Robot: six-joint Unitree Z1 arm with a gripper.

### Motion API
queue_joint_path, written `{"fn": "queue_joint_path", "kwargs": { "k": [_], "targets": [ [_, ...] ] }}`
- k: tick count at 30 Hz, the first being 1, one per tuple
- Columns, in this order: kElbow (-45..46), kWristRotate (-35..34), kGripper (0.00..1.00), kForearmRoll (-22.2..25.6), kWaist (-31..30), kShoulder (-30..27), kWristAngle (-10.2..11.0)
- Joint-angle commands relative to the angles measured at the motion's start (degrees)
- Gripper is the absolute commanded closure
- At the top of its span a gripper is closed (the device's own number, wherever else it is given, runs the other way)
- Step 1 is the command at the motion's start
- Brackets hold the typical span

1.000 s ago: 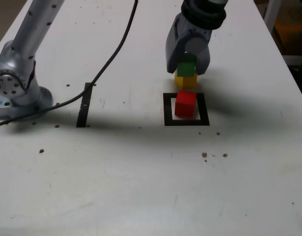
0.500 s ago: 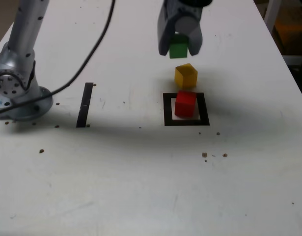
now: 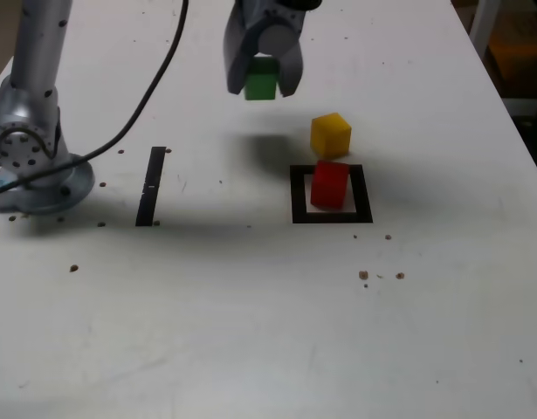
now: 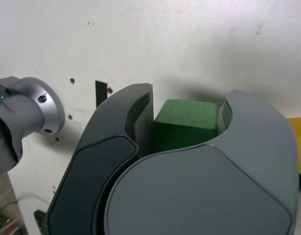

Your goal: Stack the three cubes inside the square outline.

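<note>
Aloft, the claw (image 3: 265, 90) pinches a green block (image 3: 260, 79) between its fingers, presumably to carry it clear of the others. To the claw's right in the exterior view, a yellow block (image 3: 330, 136) sits on the table (image 3: 443, 297), outside the square (image 3: 333, 217); nearby, a red block (image 3: 329, 186) stands within the border, likely as the stack's base.

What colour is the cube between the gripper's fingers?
The cube is green, clearest in the wrist view.
</note>
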Motion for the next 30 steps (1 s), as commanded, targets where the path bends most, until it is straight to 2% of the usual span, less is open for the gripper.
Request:
{"fn": "queue_joint_path", "kwargs": {
  "k": [1,7,12,22,30],
  "targets": [
    [1.7,0.1,0.63,-1.6,0.2,0.1,-1.2],
    [6.0,1.7,0.63,-7.8,0.1,1.1,-4.4],
    [9.8,2.9,0.63,-13.0,0.2,2.0,-5.7],
    [12.4,3.1,0.61,-16.2,1.2,2.1,-5.0],
    [13.1,3.4,0.44,-16.1,1.8,2.0,-4.4]
  ]
}}
